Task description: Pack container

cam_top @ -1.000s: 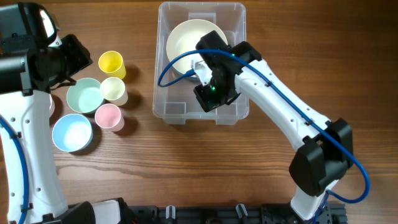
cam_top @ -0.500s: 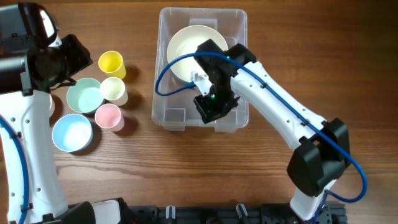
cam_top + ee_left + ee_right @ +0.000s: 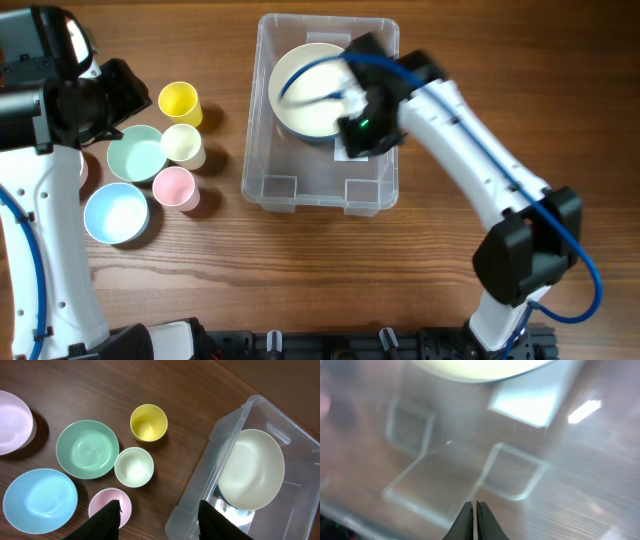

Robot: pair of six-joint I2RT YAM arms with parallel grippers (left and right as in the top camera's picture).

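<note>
Container (image 3: 300,170) sits at the middle of the far side, with a cream bowl (image 3: 305,85) in its far half. We see our right gripper (image 3: 474,508) pinched together on nothing, over the container's floor just beside that bowl. Our left gripper (image 3: 159,510) is half open and empty, above the cups (image 3: 183,145) and coloured bowls (image 3: 135,153) left of the container.

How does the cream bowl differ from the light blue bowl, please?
The cream bowl lies inside the clear container; the light blue bowl stands outside it, on the wooden table. The cream bowl looks wider than the light blue bowl. The cream bowl is alone in the container, while the light blue bowl has a green bowl and a pink cup close by. Both are round, plain, open side up and hold nothing.
</note>
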